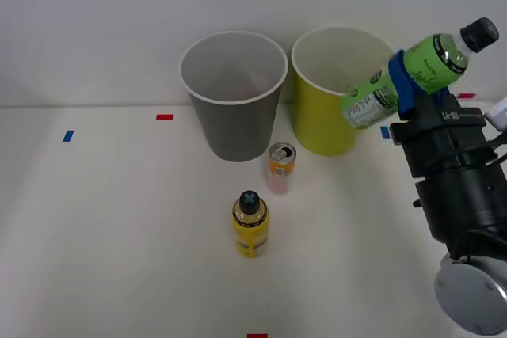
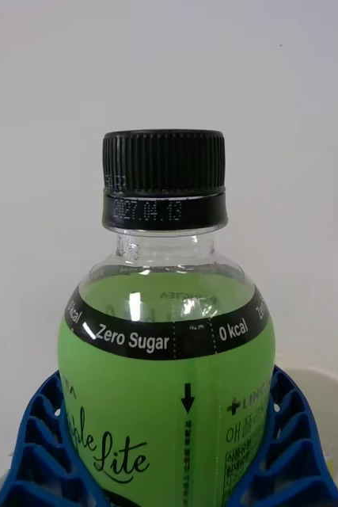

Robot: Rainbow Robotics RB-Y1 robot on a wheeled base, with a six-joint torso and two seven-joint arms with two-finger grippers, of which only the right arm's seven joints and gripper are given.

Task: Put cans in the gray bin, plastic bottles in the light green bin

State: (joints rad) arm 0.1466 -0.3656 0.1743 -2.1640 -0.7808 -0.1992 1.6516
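Right gripper (image 1: 409,83) is clamped on the green bottle (image 1: 412,77), blue ribbed fingers (image 2: 291,444) pressed against both sides of its body. Bottle is held in the air, tilted, black cap (image 1: 479,35) up and away from the lime bin (image 1: 321,120), bottom end overlapping that bin's white rim on the arm's side. In the wrist view the green bottle (image 2: 169,396) sits between the fingers, cap (image 2: 164,178) toward the wall, label reading "Zero Sugar" and "0 kcal"; a bit of white bin rim shows behind the finger.

Gray bin (image 1: 234,116) stands just beside the lime bin, on the side away from the arm, both upright at the back of the white table (image 1: 103,235). Gray bin's inside looks bare.

Can (image 1: 280,169) stands upright in front of the gap between the two bins, near the gray bin's base, silver top with tab up. Yellow bottle (image 1: 250,224) stands upright in front of the can, nearer the robot, black cap on, close to the can but not touching.

Small red and blue tape marks lie on the table.
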